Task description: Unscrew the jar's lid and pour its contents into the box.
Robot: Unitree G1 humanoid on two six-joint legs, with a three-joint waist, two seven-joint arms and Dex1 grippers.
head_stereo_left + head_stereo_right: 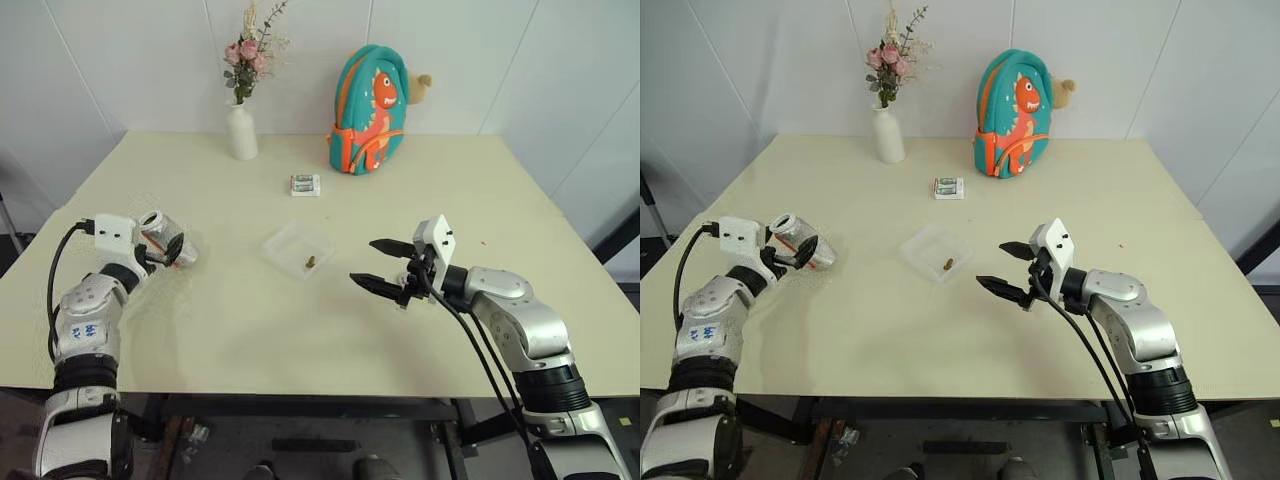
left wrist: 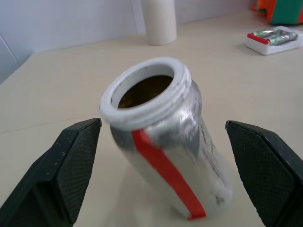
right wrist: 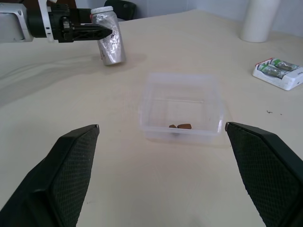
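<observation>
Left gripper (image 2: 163, 179) spread wide around jar (image 2: 163, 151), jar tilted, lidless, well left of box (image 1: 297, 248). Contents (image 3: 180, 126) lie in box. Right gripper (image 1: 380, 265) spread, empty, just right of box.

The two head views look forward and down over the table (image 1: 300, 330) from above; the left wrist view sits very close to the jar (image 2: 163, 142), the right wrist view faces the box (image 3: 182, 106), and both wrist views share that jar

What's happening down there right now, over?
Both jaws open, nothing held. Jar lidless, tilted on table between left gripper jaws. Contents already in box. Right gripper beside box, nothing blocking.
</observation>
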